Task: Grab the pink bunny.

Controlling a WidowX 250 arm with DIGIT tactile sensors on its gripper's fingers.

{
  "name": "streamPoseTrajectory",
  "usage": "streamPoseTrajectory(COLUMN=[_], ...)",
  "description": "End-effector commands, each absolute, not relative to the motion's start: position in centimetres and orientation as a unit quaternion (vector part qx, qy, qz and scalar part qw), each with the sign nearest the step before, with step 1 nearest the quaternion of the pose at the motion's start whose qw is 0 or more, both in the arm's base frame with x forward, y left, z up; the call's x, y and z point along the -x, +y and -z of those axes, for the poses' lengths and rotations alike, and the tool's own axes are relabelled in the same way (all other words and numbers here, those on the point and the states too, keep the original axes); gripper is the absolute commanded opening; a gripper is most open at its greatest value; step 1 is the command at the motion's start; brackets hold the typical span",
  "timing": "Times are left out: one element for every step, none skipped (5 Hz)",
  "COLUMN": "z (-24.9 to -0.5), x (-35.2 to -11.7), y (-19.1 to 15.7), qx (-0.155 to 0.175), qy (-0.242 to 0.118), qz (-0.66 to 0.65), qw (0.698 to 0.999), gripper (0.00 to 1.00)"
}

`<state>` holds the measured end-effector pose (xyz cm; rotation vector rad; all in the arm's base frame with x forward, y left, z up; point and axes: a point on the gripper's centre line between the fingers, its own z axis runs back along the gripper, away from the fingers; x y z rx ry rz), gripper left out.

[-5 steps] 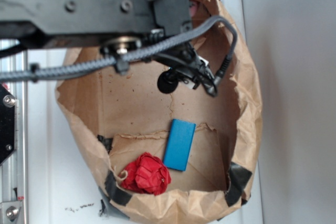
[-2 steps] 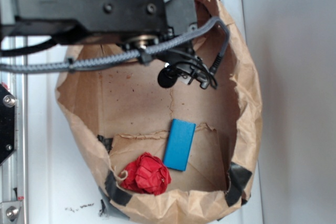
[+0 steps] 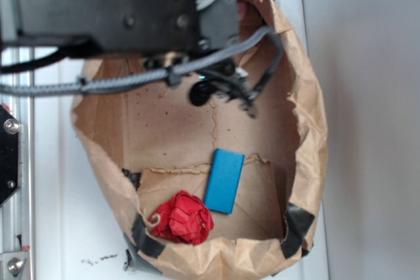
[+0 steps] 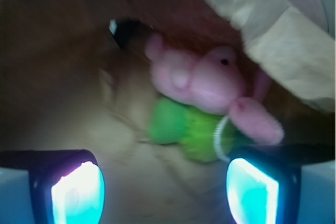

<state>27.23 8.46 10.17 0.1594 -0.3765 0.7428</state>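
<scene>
We see the soft light-pink plush bunny [image 4: 207, 80] lying on top of a fuzzy lime-green plush toy [image 4: 184, 127], tucked under the folded rim of the crumpled brown paper bag [image 3: 308, 116]. Our black gripper [image 4: 165, 190] hangs just short of the bunny, jaws spread wide and empty, apparently so they can straddle it. A red ruffled ball [image 3: 184, 218] and a flat blue block [image 3: 224, 180] lie well away from the bunny, at the bag's other end.

The exterior view was evenly and brightly lit, the white worktop [image 3: 59, 162] nearly washed out, with soft shadow inside the paper bag [image 3: 308, 129]; the arm [image 3: 118, 11] overhead was blurred. The wrist view was dim and soft throughout, the tool's pads [image 4: 79, 195] glaring cyan-white, the pink bunny [image 4: 207, 80] smeared.
</scene>
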Motion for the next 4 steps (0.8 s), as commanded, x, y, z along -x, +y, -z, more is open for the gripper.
streamPoseTrajectory(z=[-10.65,-10.76,-10.76,-10.76], x=[-28.66,-29.41,-29.41,-29.41], y=[10.05,10.04,10.04,10.04], qx=[-0.079,-0.129,-0.129,-0.129], qy=[-0.252,-0.213,-0.213,-0.213], qz=[-0.207,-0.128,-0.128,-0.128], qw=[0.942,0.96,0.96,0.96], gripper=[1.0,1.0,1.0,1.0])
